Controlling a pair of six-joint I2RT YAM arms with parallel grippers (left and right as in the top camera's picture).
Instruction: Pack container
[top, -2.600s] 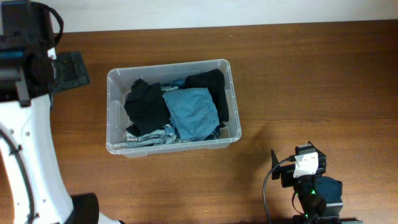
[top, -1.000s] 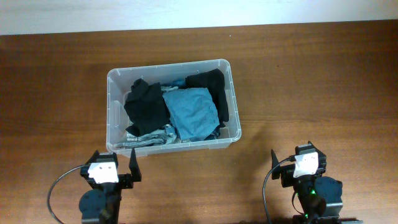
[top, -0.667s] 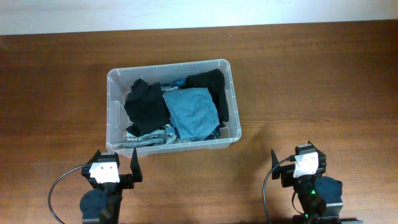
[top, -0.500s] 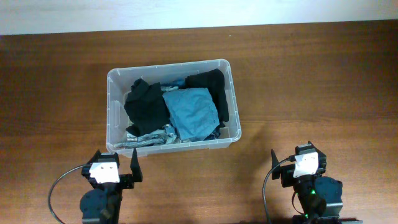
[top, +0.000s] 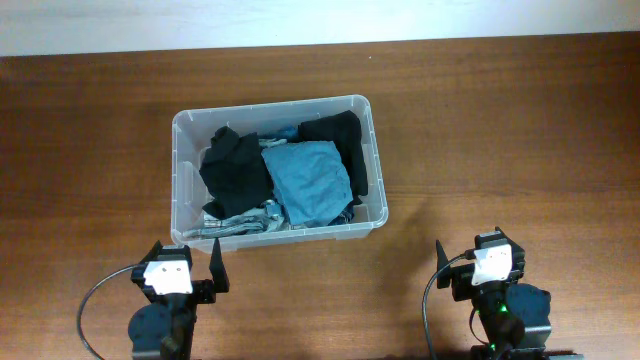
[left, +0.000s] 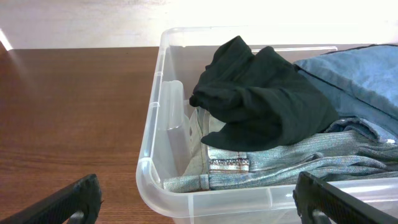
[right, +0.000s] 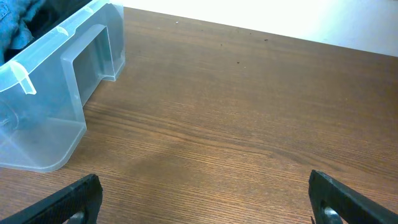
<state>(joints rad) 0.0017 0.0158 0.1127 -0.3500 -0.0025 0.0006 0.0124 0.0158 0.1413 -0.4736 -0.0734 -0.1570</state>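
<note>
— So, where does the container (top: 178, 180) sit?

— Left of centre on the wooden table (top: 500, 120), with its long side running across the overhead view. Both arms are at the near edge, and neither touches it.

— What is in it?

— A black garment (top: 235, 170) lies at the left, with a blue cloth (top: 310, 180) beside it. A second black garment (top: 340, 135) is at the far right end. A denim piece (top: 240, 222) is pressed along the near wall. The clothes hide the base, and I cannot tell how many pieces lie beneath them.

— And from the left wrist?

— The container (left: 151, 124) fills the right part of the frame and its right end is cut off. The black garment (left: 261, 99) is heaped above the rim and the denim piece (left: 280, 168) shows through the clear wall. Only part of the blue cloth (left: 354, 74) is in view.

— The left gripper (top: 185, 262)?

— It is spread wide and holds nothing, just short of the near-left corner. In the wrist view of the left gripper (left: 199, 205), only dark fingertips show at the lower corners.

— The right gripper (top: 480, 255)?

— It is well apart from the container, over bare wood. From overhead only one finger is plain, and I cannot make out the other. The wrist view shows the right gripper (right: 208, 202) spread wide and empty. One corner of the container (right: 56, 93) shows at the left edge, cut off.
</note>
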